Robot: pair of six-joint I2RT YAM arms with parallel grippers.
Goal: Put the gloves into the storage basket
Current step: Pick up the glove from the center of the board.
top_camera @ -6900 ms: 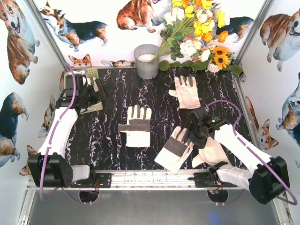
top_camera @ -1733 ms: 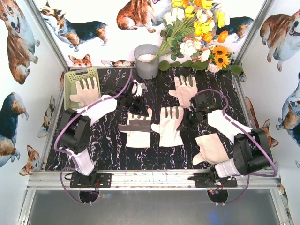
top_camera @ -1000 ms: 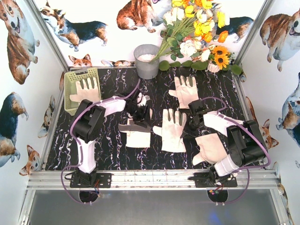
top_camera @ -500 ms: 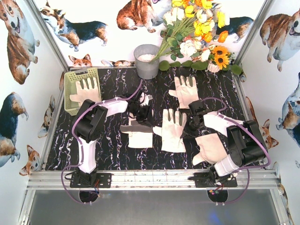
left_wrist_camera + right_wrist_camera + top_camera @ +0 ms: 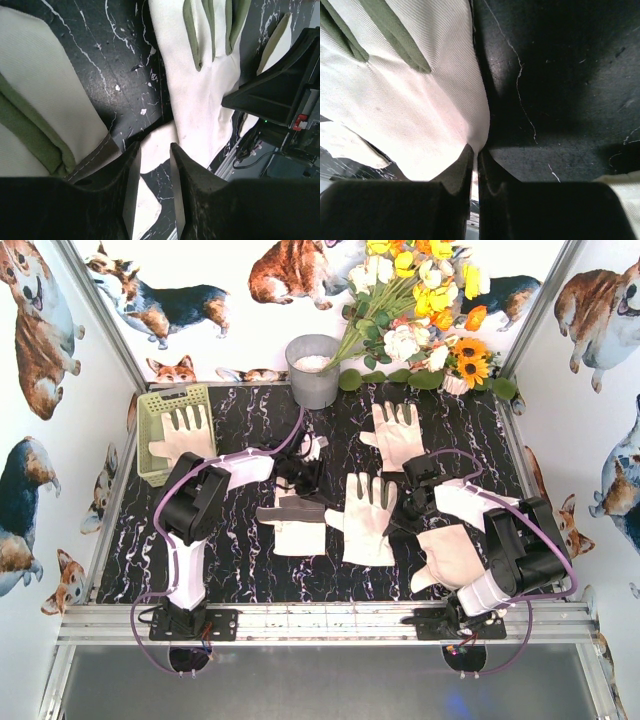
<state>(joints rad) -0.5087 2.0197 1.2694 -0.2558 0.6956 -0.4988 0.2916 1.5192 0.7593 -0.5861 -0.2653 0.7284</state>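
Storage basket (image 5: 146, 440) noted at upper left of the top view, against the left wall. One glove, the basket glove (image 5: 183, 432), is laid inside it, fingers toward the top of the frame, plain pinkish side up.

Four more gloves are seen on the black marbled table (image 5: 240, 550).
- Left glove (image 5: 296, 532), centre-left. Its finger end is covered by the left gripper (image 5: 153, 148), so only a grey band and the cream cuff half are shown.
- Middle glove (image 5: 365, 525), just right of it, patched fingers pointing up-frame and thumb toward the left glove. Whether the two touch cannot be made out.
- Far glove (image 5: 397, 435), upper right, lying uncovered.
- Near-right glove (image 5: 450, 558), lower right, its right portion hidden under the right arm (image 5: 520, 550).

Left wrist view: the jaws stand narrowly apart, with a strip of cream cloth seen in the gap. Which glove it belongs to, and whether it is gripped, cannot be told. The lower frame is blocked by the gripper body.

Right wrist view: right gripper (image 5: 474, 151) is pressed together on the edge of the middle glove, the cloth drawn to a point at the tips. Olive-looking finger patches are cut off at upper left.

Grey bucket (image 5: 313, 370) noted at top centre, with something white inside that cannot be identified. Flowers (image 5: 420, 300) stand beside it, cut off by the top edge.
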